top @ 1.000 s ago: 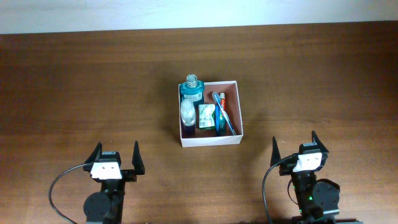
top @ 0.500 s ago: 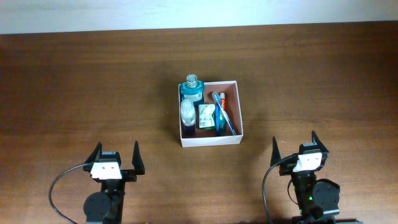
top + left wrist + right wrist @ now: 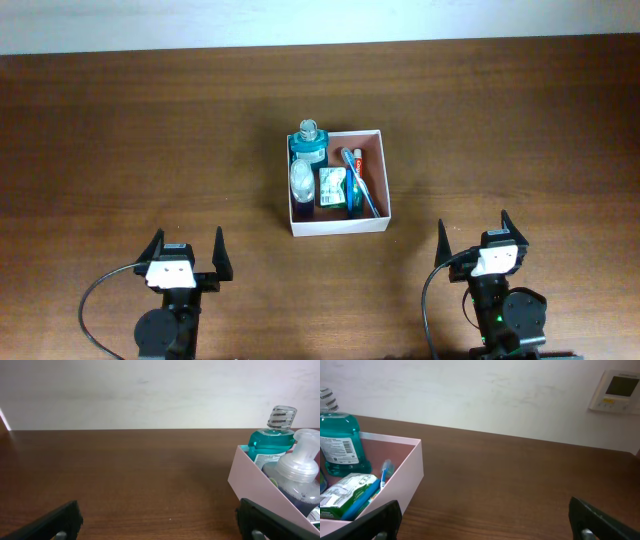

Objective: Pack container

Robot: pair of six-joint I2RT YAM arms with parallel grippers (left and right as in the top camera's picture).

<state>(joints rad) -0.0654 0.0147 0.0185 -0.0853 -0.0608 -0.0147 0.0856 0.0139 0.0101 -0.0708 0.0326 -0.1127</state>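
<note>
Right, both arms sit parked at the near edge of the desk [image 3: 150, 130], and neither one is touching anything. Over on the left, the left claw [image 3: 188, 240] is spread wide, its two dark fingers well apart with nothing between them but bare wood. The right claw [image 3: 473, 232] is the same: jaws wide open, nothing held.

Out in the middle of the desk, well apart from both claws, sits the container [image 3: 340, 227], a square white-walled box with a reddish-brown floor. It lies a little closer to the right arm's side than the left's. It's well filled. A teal mouthwash bottle [image 3: 308, 143] with a clear cap stands in the far left corner. Just in front of it, along the left wall, is a clear pump bottle [image 3: 301, 182]. A green packet [image 3: 333, 187] lies in the middle, and a blue toothbrush [image 3: 362, 185] runs along its right side. A small red-and-white tube [image 3: 357, 158] lies beside the brush head near the far wall.

From the left wrist, the left claw [image 3: 160, 527] shows only its fingertips in the bottom corners, and the container [image 3: 250, 482] rises at the right. From the right wrist, the right claw [image 3: 485, 525] looks the same, with the container [image 3: 415, 467] at the left and a pale wall panel [image 3: 616, 392] on the wall behind.
</note>
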